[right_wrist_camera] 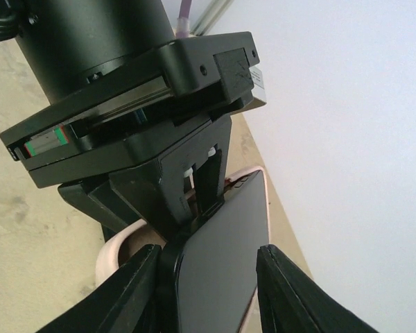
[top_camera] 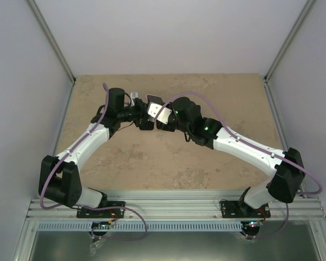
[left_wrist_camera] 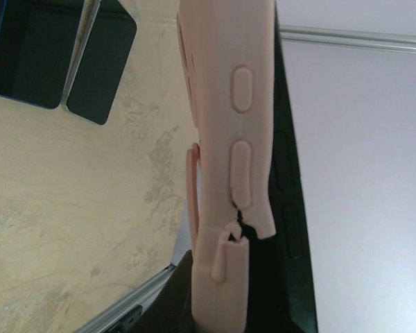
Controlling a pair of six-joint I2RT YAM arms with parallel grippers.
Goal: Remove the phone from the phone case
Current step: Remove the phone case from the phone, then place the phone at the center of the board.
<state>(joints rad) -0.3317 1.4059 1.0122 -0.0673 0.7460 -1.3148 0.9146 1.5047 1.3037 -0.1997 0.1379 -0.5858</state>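
A black phone [right_wrist_camera: 218, 270] sits in a pale pink case [left_wrist_camera: 222, 104], held in the air over the middle back of the table [top_camera: 156, 112]. My left gripper [left_wrist_camera: 230, 295] is shut on the case's end. In the left wrist view the case's side rim [left_wrist_camera: 253, 225] is peeled off the phone's dark edge [left_wrist_camera: 288, 208]. My right gripper [right_wrist_camera: 208, 281] has one finger on each long edge of the phone and is closing on it. The left gripper's black body [right_wrist_camera: 125, 118] fills the top of the right wrist view.
Two dark flat slabs [left_wrist_camera: 28, 55] [left_wrist_camera: 100, 62] lie on the beige tabletop [top_camera: 152, 163] behind the grippers. Grey walls [top_camera: 22, 65] enclose the table on three sides. A metal rail [top_camera: 174, 209] runs along the near edge.
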